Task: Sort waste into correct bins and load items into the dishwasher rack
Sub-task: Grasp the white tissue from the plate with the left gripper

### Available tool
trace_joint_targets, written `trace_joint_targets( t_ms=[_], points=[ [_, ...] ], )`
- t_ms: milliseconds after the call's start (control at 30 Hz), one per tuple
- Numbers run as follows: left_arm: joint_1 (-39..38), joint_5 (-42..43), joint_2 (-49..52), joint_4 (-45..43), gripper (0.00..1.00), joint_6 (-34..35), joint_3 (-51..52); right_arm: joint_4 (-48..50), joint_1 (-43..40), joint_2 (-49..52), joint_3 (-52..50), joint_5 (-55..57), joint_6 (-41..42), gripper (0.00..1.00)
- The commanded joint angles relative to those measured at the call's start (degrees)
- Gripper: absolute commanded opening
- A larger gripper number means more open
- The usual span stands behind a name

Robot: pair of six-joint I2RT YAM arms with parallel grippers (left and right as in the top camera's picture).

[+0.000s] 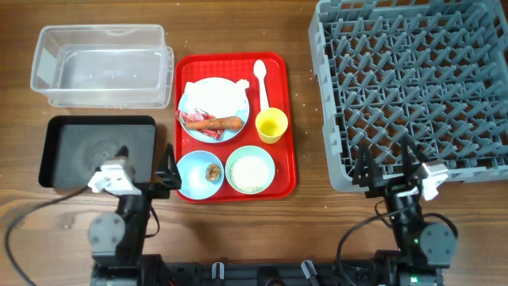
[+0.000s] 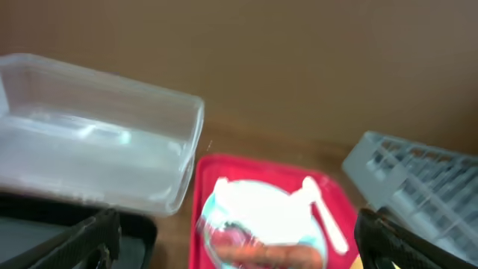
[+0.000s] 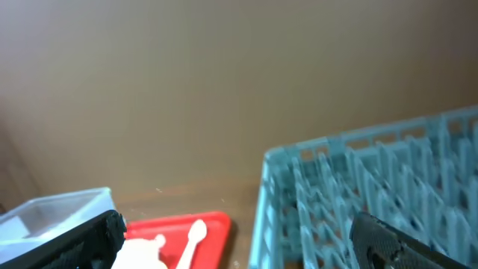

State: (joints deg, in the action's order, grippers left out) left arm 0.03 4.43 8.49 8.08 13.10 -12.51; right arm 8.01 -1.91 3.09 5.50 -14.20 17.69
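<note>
White rice (image 1: 250, 171) only in overhead view

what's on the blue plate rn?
On the plate: a crumpled white napkin across the far half, a red wrapper and an orange carrot along the near edge. Whatever lies under the napkin is hidden.

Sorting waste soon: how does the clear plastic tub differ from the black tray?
The clear rectangular plastic tub is see-through with tall walls; the shallow black rectangular tray is opaque and low-rimmed. The tub lies farther back, the tray in front of it. Both are rectangular and similar in footprint.
</note>
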Motion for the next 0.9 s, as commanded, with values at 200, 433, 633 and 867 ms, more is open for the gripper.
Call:
trace_joint_targets(
  t_ms=[200,433,633,867],
  points=[
    [-0.3,4.2,41.9,20.8,1.00,-0.7,-45.9,-17.2,0.1,28.4,34.6,-8.4,-4.3,1.00],
    [-3.6,5.6,71.7,43.9,1.00,-6.1,-77.7,-45.5,0.1,51.4,61.2,-9.9,-12.8,1.00],
    [-9.6,8.2,91.7,37.2,1.00,-6.3,-83.1,-50.6,0.1,64.3,66.9,-10.1,-8.1,1.00],
    [-13.7,3.5,111.2,36.3,0.98,-6.9,-83.1,-53.8,0.1,69.2,66.9,-9.6,-8.8,1.00]
  ],
)
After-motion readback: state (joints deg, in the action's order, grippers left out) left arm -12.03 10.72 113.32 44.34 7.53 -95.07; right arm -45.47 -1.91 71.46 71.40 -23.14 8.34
